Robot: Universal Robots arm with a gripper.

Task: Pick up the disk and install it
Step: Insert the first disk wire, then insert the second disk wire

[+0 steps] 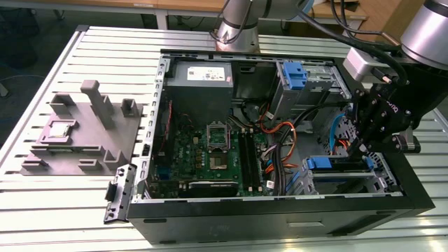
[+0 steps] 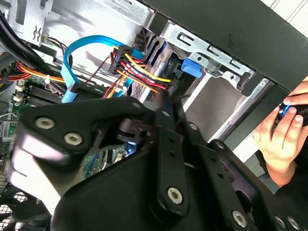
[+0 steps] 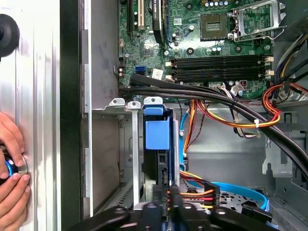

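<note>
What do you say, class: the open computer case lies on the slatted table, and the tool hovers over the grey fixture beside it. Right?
No. The tool is not over the grey fixture; it is down inside the open computer case, at the exterior view's right, as the exterior view shows. The rest holds.

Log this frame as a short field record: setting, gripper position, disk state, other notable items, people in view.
setting: open computer case on a slatted metal table
gripper position: gripper low inside the case at the drive cage, by the exterior view's right
disk state: disk with blue rails sits in the cage slot; power cable at its end
other items: motherboard, grey fixture block beside the case
people: hands beyond the case, holding a blue-lit device
</note>
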